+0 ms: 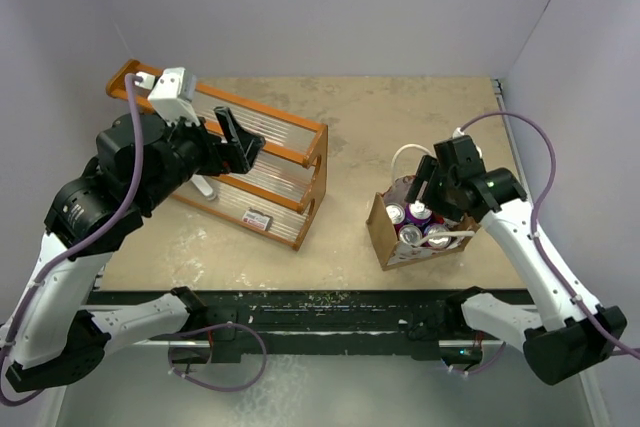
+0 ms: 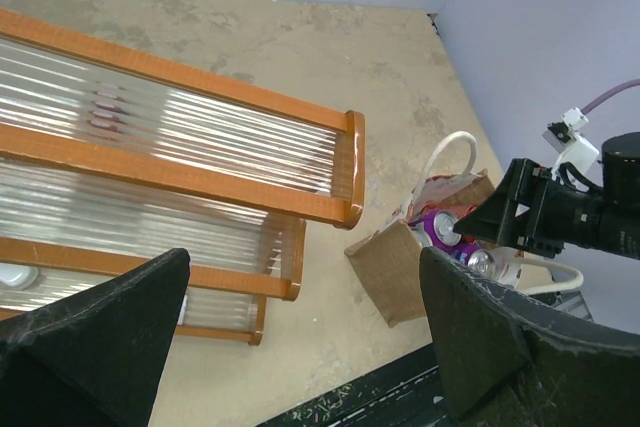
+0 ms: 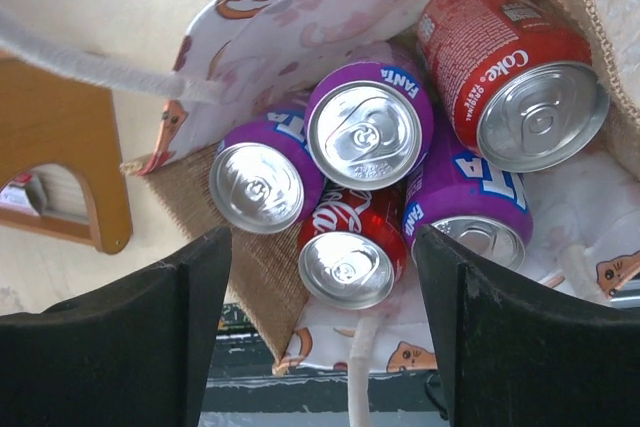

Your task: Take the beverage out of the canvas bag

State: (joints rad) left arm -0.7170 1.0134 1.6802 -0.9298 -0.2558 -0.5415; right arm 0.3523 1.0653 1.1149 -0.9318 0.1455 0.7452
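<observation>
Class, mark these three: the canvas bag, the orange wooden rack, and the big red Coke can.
canvas bag (image 1: 379, 231): top view, its brown side panel.
orange wooden rack (image 1: 319, 152): top view, its end frame.
big red Coke can (image 3: 500, 47): right wrist view, its red side wall.

An orange-framed rack (image 1: 290, 182) with ribbed clear shelves stands on the beige table (image 1: 420, 117), perhaps holding a card (image 1: 258, 218).

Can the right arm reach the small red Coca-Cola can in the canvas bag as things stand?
Probably yes: the right hand hangs above the open canvas bag, fingers spread either side of the Coca-Cola can, whose top is uncovered. Fanta cans pressed against it may leave the fingers little room.
</observation>
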